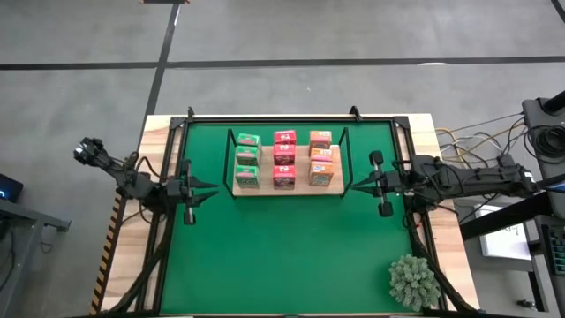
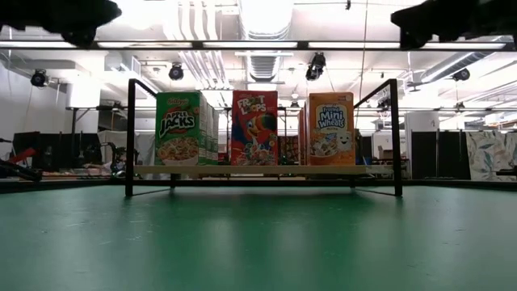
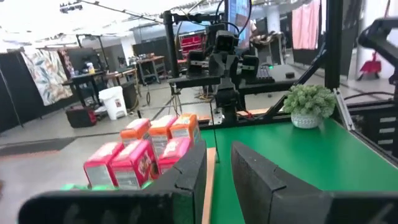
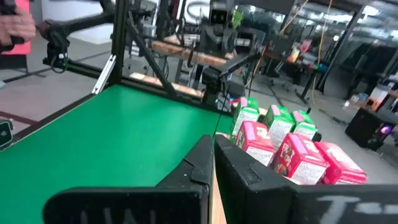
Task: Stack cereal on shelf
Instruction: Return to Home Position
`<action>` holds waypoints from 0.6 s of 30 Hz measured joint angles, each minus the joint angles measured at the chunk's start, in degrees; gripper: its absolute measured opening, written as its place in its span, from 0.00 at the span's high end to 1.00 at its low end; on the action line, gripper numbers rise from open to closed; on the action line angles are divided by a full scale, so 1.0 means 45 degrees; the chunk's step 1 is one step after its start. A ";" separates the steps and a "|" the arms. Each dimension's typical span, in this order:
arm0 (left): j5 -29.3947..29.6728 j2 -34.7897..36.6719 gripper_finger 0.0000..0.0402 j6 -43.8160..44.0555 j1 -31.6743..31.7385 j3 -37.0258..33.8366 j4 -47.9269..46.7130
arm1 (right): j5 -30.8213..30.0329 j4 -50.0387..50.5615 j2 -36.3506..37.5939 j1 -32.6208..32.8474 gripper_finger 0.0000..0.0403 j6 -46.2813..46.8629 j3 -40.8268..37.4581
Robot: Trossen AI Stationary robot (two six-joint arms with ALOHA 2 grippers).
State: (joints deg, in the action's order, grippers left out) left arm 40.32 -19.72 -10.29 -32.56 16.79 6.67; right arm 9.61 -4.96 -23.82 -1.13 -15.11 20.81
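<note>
Nine small cereal boxes stand upright on the light-wood shelf (image 1: 265, 170) (image 2: 258, 170) at the far middle of the green mat. They form three rows: green (image 1: 247, 160) (image 2: 179, 128), pink-red (image 1: 283, 160) (image 2: 254, 128) and orange (image 1: 321, 159) (image 2: 331, 128). My left gripper (image 1: 214, 188) (image 3: 219, 149) hovers just left of the shelf, pointing at it, its fingers a little apart and holding nothing. My right gripper (image 1: 355, 184) (image 4: 213, 142) hovers just right of the shelf, pointing at it, shut and holding nothing. In the low view both arms show only as dark shapes at the top.
A spiky grey-green plant (image 1: 413, 281) (image 3: 309, 102) sits at the mat's near right corner. A black frame (image 1: 291, 117) runs round the mat's far and side edges. The green mat (image 1: 282, 256) stretches in front of the shelf. Cables and equipment lie beyond the table's right edge.
</note>
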 joint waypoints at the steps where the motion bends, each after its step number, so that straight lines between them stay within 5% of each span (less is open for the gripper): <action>1: 0.0004 0.0289 0.86 0.0135 0.0000 -0.0221 -0.0004 | 0.0000 -0.0022 0.0257 0.0000 0.98 -0.0043 -0.0150; 8: 0.0258 0.2517 0.86 0.0801 0.0013 -0.1504 0.0035 | -0.0028 -0.0006 0.2183 0.0000 0.98 -0.0427 -0.1171; 14: 0.0278 0.4387 0.86 -0.0660 0.0010 -0.1706 -0.0485 | -0.0151 0.0038 0.3541 -0.0005 0.98 -0.0438 -0.1697; 18: 0.0421 0.4385 0.86 -0.0786 0.0034 -0.1241 -0.1500 | -0.0145 0.0897 0.4359 0.0000 0.98 -0.0439 -0.1760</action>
State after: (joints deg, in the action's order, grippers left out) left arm 42.22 0.01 -13.83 -32.40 11.21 -0.08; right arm 8.96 -0.92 -4.21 -1.13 -17.09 12.89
